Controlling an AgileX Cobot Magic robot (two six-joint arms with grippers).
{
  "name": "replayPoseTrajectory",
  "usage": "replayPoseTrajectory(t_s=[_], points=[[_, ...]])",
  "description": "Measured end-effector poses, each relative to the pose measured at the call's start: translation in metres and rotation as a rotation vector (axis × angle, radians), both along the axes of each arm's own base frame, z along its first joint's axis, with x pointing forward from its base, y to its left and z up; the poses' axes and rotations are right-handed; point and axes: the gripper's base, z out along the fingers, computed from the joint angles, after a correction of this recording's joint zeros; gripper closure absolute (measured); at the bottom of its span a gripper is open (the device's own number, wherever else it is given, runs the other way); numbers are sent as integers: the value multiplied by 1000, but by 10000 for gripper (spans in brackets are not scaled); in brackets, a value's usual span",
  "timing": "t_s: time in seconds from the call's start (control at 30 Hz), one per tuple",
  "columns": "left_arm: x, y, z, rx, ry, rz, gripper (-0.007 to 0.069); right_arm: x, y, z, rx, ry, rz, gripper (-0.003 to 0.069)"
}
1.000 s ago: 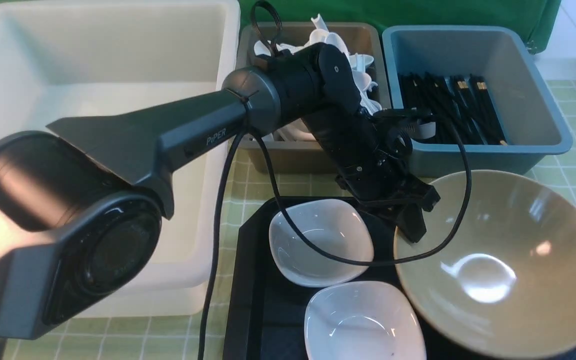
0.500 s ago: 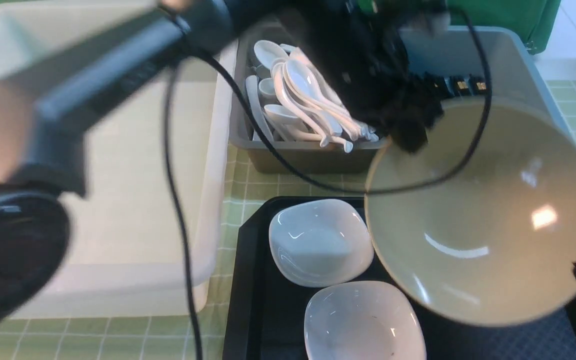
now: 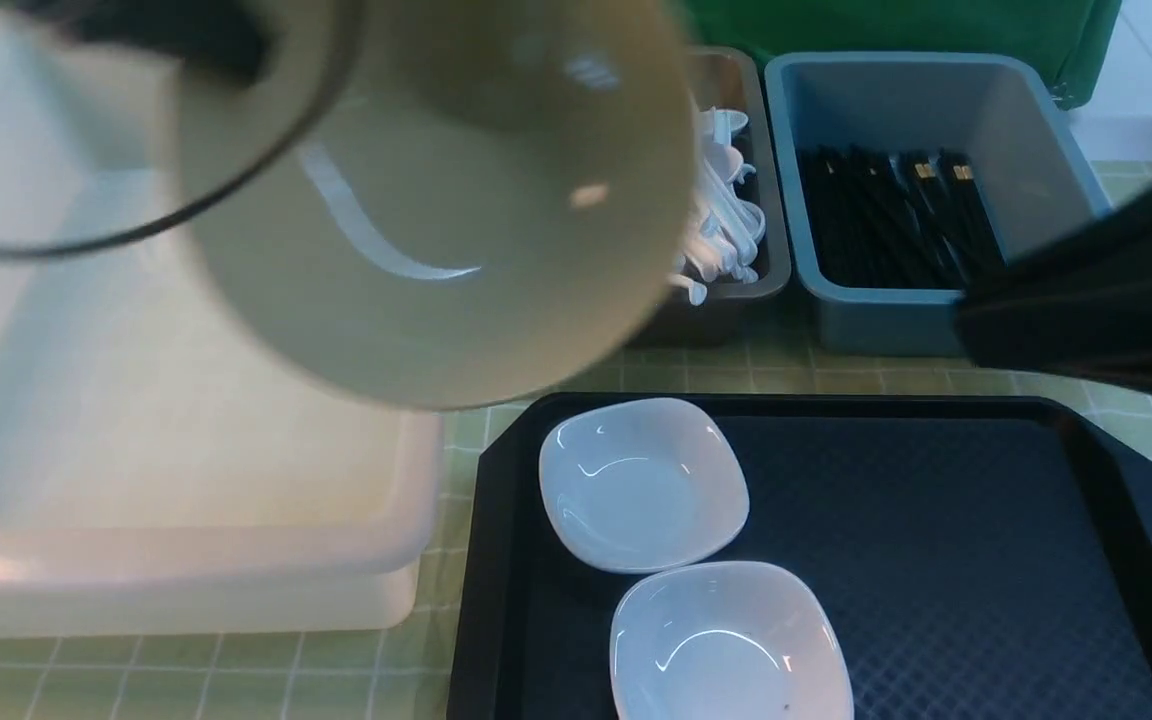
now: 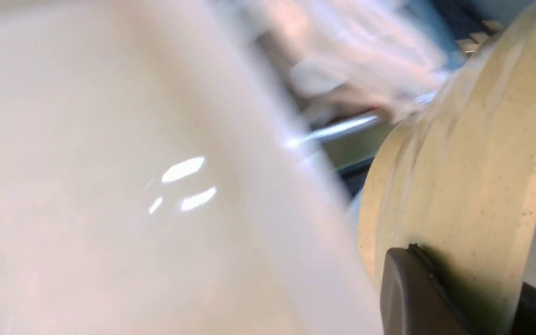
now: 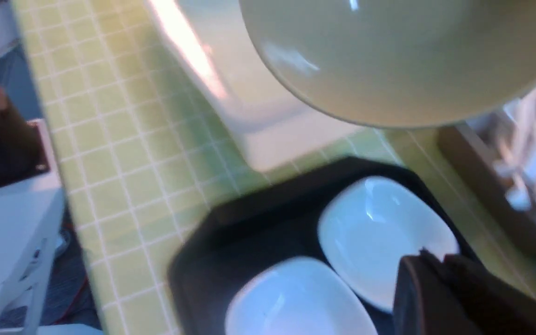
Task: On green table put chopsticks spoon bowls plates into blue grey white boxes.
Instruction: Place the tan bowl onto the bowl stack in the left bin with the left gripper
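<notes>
Over the white box (image 3: 186, 560) at ten o'clock now hangs the tan bowl (image 3: 436, 230), lifted off the black tray (image 3: 936, 520), its rim pinched tight in the left gripper (image 4: 477, 298); release looks next. At three o'clock the right gripper (image 5: 431, 265) is closed, empty.

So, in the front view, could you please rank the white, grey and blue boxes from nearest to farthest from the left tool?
1. White box, on the left, below the left tool, which grips the tan bowl.
2. Grey box, in the middle, holding spoons.
3. Blue box, farthest right, holding chopsticks.
</notes>
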Motion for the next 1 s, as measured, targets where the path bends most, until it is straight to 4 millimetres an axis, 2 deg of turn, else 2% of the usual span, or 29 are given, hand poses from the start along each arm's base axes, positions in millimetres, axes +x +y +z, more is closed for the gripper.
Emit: replayPoseTrajectory(t_s=[0.03, 0.07, 0.1, 0.17, 0.27, 0.3, 0.37, 0.43, 0.6, 0.87, 1.0], points=[[-3, 23, -11, -35, 42, 90, 608, 3, 10, -2, -3, -1, 36, 601], [-4, 27, -13, -43, 49, 106, 608, 2, 14, -2, -3, -1, 53, 601], [-6, 52, -24, -97, 83, 213, 608, 3, 30, -8, -15, 2, 103, 601], [-6, 87, -37, -166, 111, 351, 608, 6, 52, -20, -64, 25, 157, 601], [-4, 128, -52, -224, 129, 510, 608, 8, 79, -36, -147, 52, 197, 599], [-4, 130, -53, -225, 131, 517, 608, 10, 81, -38, -158, 56, 196, 599], [5, 145, -68, -239, 161, 561, 608, 11, 94, -40, -175, 57, 211, 596], [14, 146, -82, -252, 203, 556, 608, 14, 100, -39, -170, 56, 207, 594], [37, 129, -119, -280, 333, 513, 608, 19, 104, -35, -137, 42, 174, 589], [39, 110, -159, -173, 462, 490, 608, 20, 105, -34, -122, 37, 160, 585], [38, 101, -170, -136, 480, 486, 608, 21, 105, -34, -120, 34, 158, 582]])
